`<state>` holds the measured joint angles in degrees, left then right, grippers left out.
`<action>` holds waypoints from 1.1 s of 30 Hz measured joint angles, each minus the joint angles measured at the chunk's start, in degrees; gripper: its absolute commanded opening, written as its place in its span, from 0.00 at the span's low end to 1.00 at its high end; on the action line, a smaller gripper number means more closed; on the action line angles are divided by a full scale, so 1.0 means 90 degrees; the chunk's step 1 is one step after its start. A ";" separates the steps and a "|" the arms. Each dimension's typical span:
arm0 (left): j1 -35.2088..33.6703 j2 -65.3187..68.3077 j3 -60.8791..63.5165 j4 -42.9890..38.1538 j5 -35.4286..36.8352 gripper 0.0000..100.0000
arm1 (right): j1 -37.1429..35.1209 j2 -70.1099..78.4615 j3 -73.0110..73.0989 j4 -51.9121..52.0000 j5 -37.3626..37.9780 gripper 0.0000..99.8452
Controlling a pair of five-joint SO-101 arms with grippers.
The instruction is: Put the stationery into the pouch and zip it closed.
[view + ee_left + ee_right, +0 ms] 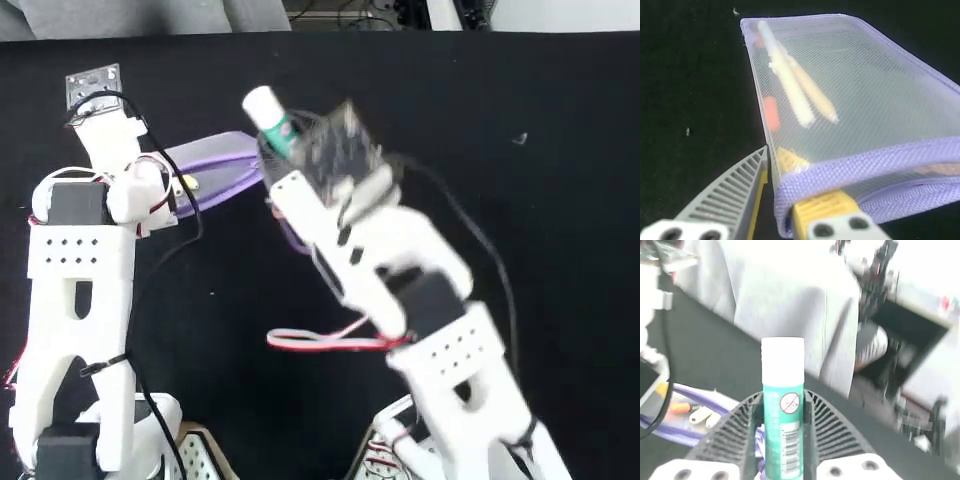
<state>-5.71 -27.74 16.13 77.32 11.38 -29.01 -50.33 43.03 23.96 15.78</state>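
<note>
A translucent mesh pouch (855, 85) with purple trim is held above the black table; it holds two pale pens (795, 90) and an orange item (771, 112). My left gripper (774, 153) is shut on the pouch's purple zip edge, and in the high view it (185, 185) sits at the pouch's (215, 160) left end. My right gripper (783, 401) is shut on a teal glue stick (783, 360) with a white cap, held roughly level. In the high view the glue stick (268, 115) and right gripper (298, 152) hover over the pouch's right end.
The table (520, 200) is covered in black cloth. A metal plate (92, 85) sits at the back left. Red and white cables (320, 340) hang from the right arm. A white drape and furniture (790, 305) stand beyond the table's far edge.
</note>
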 measured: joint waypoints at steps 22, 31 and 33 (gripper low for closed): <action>0.0000 0.0000 0.0000 0.0000 0.0000 0.03 | -0.1123 0.1299 0.2891 -0.6652 -0.0020 0.01; 0.0000 -0.0020 0.0107 -0.0156 0.0039 0.03 | -0.1114 0.2647 0.2940 -0.8039 -0.0020 0.01; 0.0000 -0.0020 0.0117 -0.0186 0.0049 0.03 | -0.1114 0.2940 0.2940 -0.8274 -0.0029 0.01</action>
<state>-5.71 -27.91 17.19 75.65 11.82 -39.03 -23.87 69.49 -50.51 15.52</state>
